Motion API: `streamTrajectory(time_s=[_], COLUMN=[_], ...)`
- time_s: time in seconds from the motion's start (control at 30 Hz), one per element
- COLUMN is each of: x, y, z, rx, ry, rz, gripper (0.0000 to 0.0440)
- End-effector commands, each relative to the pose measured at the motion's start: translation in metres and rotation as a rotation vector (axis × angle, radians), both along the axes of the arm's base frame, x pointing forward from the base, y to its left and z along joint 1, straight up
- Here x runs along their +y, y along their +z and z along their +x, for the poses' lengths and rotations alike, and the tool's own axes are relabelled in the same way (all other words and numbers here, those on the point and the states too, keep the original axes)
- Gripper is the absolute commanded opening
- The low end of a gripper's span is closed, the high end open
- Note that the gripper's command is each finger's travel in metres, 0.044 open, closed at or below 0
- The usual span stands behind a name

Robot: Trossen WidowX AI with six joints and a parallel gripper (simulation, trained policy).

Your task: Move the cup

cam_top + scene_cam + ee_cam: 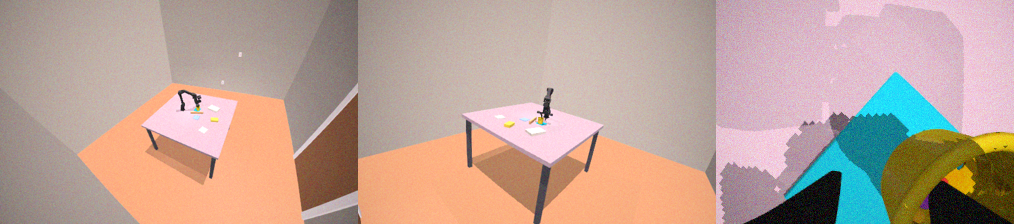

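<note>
The yellow cup (198,108) (540,121) (916,150) stands upright on the cyan pad (195,110) (543,124) (888,95). In the wrist view, bits of orange, red and purple show inside it, partly hidden by a finger; no marbles show outside. My gripper (198,106) (543,117) (886,186) is partly open at the cup's rim. In the wrist view one black finger is outside the cup over the pad, and the other overlaps the cup's mouth, with the near wall between them. The light blue pad (196,117) (524,119) lies bare beyond the wooden bar.
The wooden bar (196,112) (533,120) lies between the two pads. A yellow block (214,119) (509,124), a thick white slab (213,108) (535,131) and a flat white square (203,129) (500,116) also lie on the pink table (170,123) (569,132).
</note>
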State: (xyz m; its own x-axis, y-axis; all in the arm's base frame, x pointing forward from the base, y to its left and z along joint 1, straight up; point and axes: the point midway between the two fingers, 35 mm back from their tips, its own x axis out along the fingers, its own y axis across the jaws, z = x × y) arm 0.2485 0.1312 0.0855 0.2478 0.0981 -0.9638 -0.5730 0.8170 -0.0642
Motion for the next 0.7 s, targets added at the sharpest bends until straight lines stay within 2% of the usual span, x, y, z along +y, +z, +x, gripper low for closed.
streamTrajectory(time_s=[0.0, 0.5, 0.67], x=[-0.001, -0.004, -0.005], y=[0.004, 0.040, 0.058], z=[-0.004, -0.011, -0.009], rx=[-0.004, -0.077, -0.115], ry=[0.005, -0.005, -0.009], rz=[0.017, 0.092, 0.113], gripper=[0.0194, 0.0282, 0.0359])
